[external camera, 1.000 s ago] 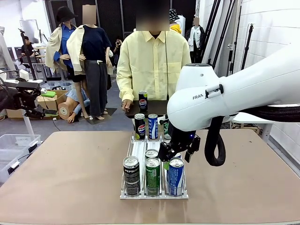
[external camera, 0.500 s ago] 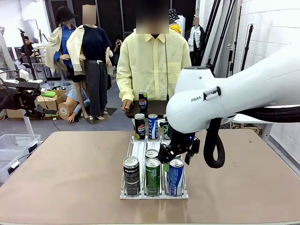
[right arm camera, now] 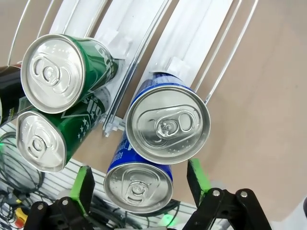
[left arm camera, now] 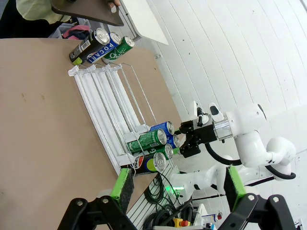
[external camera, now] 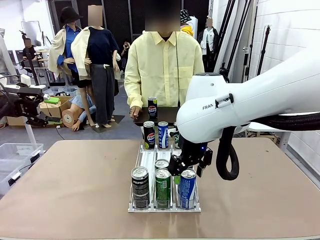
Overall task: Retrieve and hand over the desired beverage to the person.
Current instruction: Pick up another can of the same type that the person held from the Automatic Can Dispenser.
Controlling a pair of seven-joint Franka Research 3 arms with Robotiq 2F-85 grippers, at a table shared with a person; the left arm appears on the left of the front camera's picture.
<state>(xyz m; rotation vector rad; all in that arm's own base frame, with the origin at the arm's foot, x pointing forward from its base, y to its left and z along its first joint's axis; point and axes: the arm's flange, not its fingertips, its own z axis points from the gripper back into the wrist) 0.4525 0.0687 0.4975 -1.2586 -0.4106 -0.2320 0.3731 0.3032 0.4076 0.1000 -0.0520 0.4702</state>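
Green-padded, the left gripper (left arm camera: 178,178) gaped wide, holding nothing. In the rack (external camera: 146,159) stood a blue can (right arm camera: 138,188); the right gripper (right arm camera: 139,167) straddled it, spread, not touching. Beyond the table stood the person (external camera: 162,65).

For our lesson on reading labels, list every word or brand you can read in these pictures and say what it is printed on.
"PEPSI": on the black can at the front left of the rack.
"FRAN": on the right arm; the rest is out of sight.
"POCAR": on the blue can at the rack's far end, left wrist view.
The print on the green can is too blurred to read.
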